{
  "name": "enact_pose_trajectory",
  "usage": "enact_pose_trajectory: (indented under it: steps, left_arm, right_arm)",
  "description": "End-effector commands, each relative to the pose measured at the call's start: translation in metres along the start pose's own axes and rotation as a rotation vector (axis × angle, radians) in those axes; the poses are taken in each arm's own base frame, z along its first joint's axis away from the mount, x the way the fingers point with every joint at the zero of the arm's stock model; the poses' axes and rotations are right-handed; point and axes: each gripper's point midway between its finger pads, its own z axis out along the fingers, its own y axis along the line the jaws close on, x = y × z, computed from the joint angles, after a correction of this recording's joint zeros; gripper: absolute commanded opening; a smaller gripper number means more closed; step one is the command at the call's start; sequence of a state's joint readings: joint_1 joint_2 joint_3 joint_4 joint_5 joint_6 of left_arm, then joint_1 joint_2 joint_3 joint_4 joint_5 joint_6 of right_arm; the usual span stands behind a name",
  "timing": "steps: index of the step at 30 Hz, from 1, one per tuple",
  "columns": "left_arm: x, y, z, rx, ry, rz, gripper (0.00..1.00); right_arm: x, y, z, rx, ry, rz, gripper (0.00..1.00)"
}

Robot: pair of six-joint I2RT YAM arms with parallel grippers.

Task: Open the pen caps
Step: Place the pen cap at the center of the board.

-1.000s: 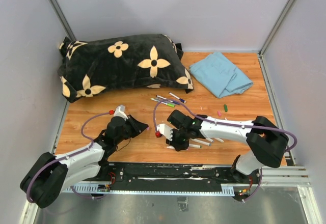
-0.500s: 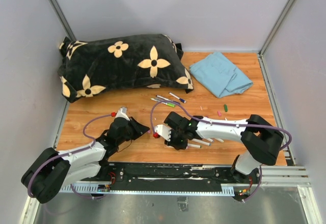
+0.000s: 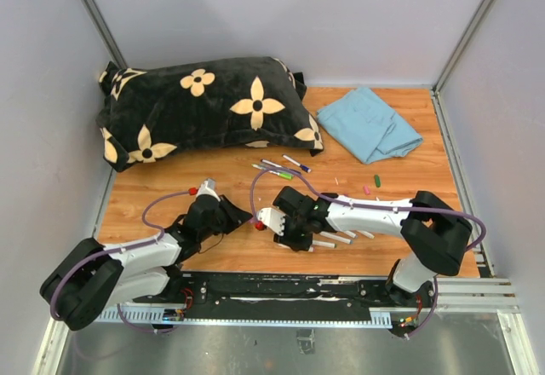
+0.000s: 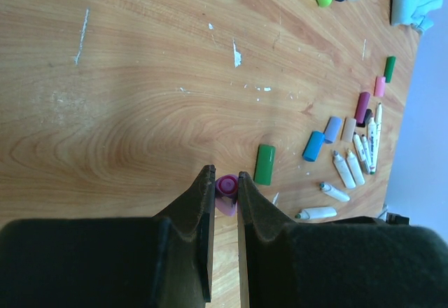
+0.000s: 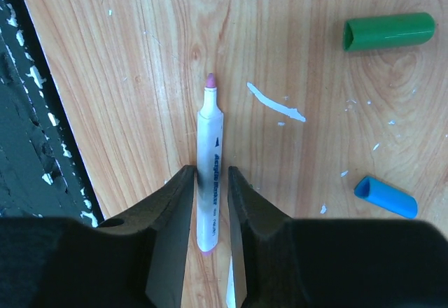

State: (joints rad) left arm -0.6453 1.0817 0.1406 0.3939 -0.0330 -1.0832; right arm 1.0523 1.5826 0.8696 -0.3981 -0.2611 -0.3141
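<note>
Both arms have barely shifted along the near side of the wooden tabletop [image 3: 400,183] over the last second, and the two grippers now sit almost tip to tip.

At the far left, towards the back, lies a black plush pillow with cream flower shapes [image 3: 204,106]. In front of it the left gripper [image 3: 242,216] hangs low over the wood. It is clenched on a short magenta plastic pen cap [image 4: 226,184], pinched between its two dark fingertips.

Just to its right, the right gripper [image 3: 262,220] straddles a slim white-barrelled marker pen [image 5: 210,133]. The pen points away from the wrist and its pink tip is bare. The fingers flank the barrel closely, but they are opening to let it go.

Loose on the wood to the right of that pen are a green cylindrical plastic cap [image 5: 387,31] and a blue cylindrical plastic cap [image 5: 386,197], each apart from the barrel. The left wrist view shows more farther along: a lavender cap [image 4: 332,129], a dark purple cap [image 4: 362,107], a pale pink cap [image 4: 379,86] and a small dark green cap [image 4: 389,68]. They lie beside several uncapped white pen barrels [image 4: 343,168].

Behind the grippers, near the middle of the tabletop, is a small bunch of capped pens [image 3: 281,169]. At the back right rests a folded light blue cloth [image 3: 370,124]
</note>
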Motion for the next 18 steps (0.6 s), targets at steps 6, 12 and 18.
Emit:
enact_pose_trajectory:
  steps: [6,12,18]
  left_arm:
    - [-0.003,-0.008,0.004,-0.001,-0.012,-0.011,0.0]
    - [0.001,-0.004,0.009,-0.026,0.002,-0.014,0.02]
    - [0.002,-0.004,0.012,-0.036,0.01,-0.012,0.06]
  right_arm:
    - [-0.007,0.007,-0.003,-0.028,0.004,-0.003,0.28]
    - [-0.012,0.02,-0.008,-0.098,-0.019,-0.01,0.26]
    - [-0.01,0.015,-0.006,-0.076,-0.003,-0.008,0.21]
